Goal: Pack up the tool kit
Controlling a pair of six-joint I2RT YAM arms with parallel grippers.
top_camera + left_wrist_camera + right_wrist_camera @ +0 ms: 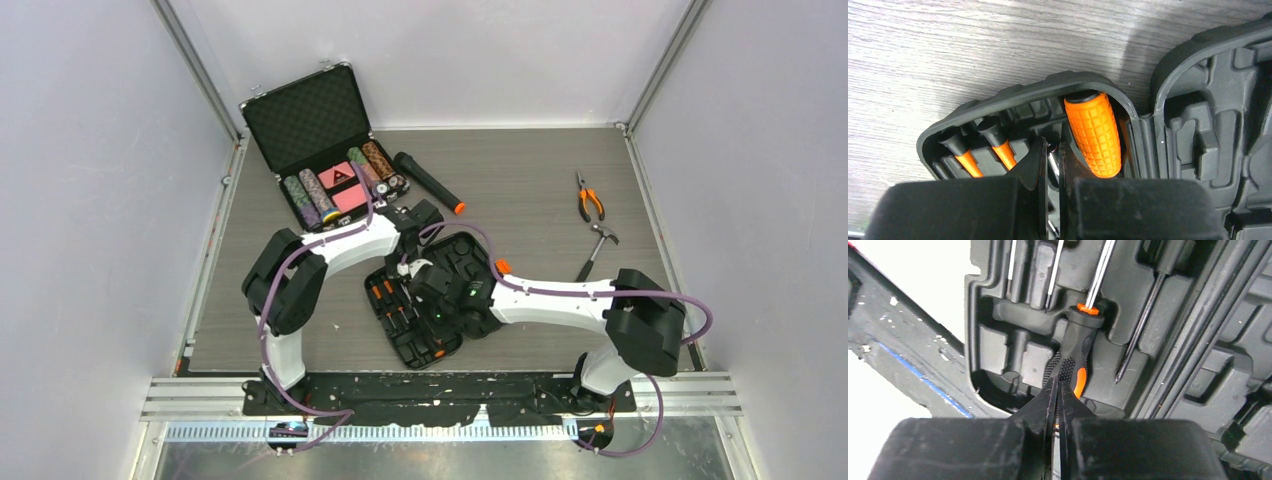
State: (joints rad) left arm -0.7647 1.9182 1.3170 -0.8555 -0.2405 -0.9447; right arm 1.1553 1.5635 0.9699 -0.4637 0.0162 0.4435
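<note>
Right fingers [1047,400], together, seem to press screwdriver [1075,340] into its case [425,350] slot. Left fingers [1035,165], together beside orange handle [1093,132], likely seating it. Pliers [590,197], hammer [597,250] not yet packed.

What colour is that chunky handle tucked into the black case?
The chunky handle is bright orange with a grid pattern; clearest in the left wrist view.

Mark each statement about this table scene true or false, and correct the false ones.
1. The tool kit case lies open. True.
2. The pliers sit in the case. False: they lie on the table, to the right of it.
3. The hammer lies outside the case, near the pliers. True.
4. The left gripper and right gripper are wide open. False: both are shut.
5. The poker chip case is closed. False: its lid stands up.
</note>
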